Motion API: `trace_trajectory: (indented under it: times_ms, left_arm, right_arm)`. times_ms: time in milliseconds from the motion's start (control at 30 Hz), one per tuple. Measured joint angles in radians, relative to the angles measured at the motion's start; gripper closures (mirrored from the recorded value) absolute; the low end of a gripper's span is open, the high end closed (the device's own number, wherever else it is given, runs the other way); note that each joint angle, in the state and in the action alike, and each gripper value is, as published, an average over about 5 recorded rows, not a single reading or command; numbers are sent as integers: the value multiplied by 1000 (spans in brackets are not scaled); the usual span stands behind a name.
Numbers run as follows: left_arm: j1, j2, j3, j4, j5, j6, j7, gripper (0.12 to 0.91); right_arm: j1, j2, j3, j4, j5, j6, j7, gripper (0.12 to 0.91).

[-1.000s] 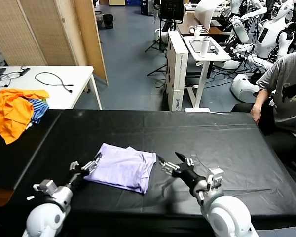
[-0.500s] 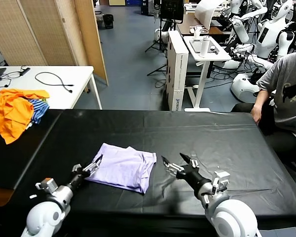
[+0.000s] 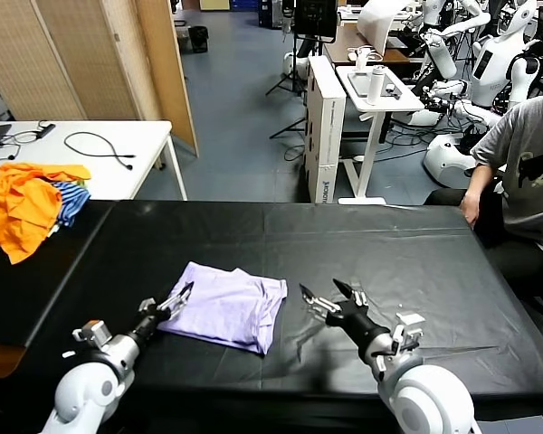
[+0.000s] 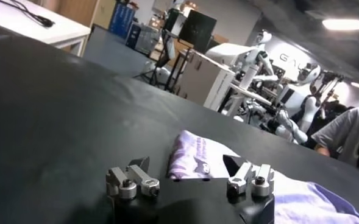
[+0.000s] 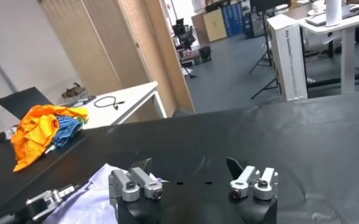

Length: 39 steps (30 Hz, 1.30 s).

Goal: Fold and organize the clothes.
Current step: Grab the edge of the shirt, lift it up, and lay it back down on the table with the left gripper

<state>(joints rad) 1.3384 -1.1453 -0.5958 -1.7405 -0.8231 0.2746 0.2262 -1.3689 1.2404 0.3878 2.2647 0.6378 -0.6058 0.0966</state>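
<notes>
The pale lavender T-shirt (image 3: 226,306) lies folded into a rough rectangle on the black table (image 3: 416,253), left of centre near the front. My left gripper (image 3: 174,301) is open at the shirt's left edge, low over the table. The left wrist view shows the shirt (image 4: 197,155) with its purple print just beyond the left gripper (image 4: 188,165). My right gripper (image 3: 328,297) is open and empty, just right of the shirt's right edge. In the right wrist view the right gripper (image 5: 190,165) hovers over bare black cloth, with a corner of the shirt (image 5: 88,204) to one side.
A heap of orange and blue-striped garments (image 3: 27,203) lies at the table's far left. A white side table (image 3: 81,149) with cables stands behind it. A seated person (image 3: 525,172) is at the right end. Robots and stands fill the background.
Both arms have shifted slightly to the right. The left gripper is still at the shirt's left edge. The shirt has not moved.
</notes>
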Motion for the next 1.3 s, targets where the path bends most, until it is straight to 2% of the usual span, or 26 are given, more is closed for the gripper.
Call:
trace_trajectory:
  times_ms: [567, 667, 733, 900, 1067, 1167, 1300]
  left_arm:
    - [1, -5, -5, 10, -29, 11, 2, 124]
    - [3, -5, -6, 8, -29, 12, 1, 146]
    - [5, -5, -6, 6, -28, 13, 1, 213]
    - [8, -5, -6, 4, -25, 13, 1, 544]
    - [10, -6, -8, 1, -25, 12, 0, 797]
    - [13, -7, -9, -1, -26, 11, 1, 851]
    - [20, -12, -16, -11, -3, 4, -15, 848]
  right_arm:
    - [2, 2, -4, -6, -8, 0, 1, 118]
    - [2, 2, -5, -7, -10, 0, 1, 118]
    - [3, 3, -7, -8, -11, 0, 1, 118]
    - [3, 7, -12, -11, -15, 0, 1, 118]
    - [4, 8, -14, -14, -16, 0, 1, 118]
    - [8, 8, -15, -19, -18, 0, 1, 118]
    - [10, 10, -17, -22, -20, 0, 1, 118]
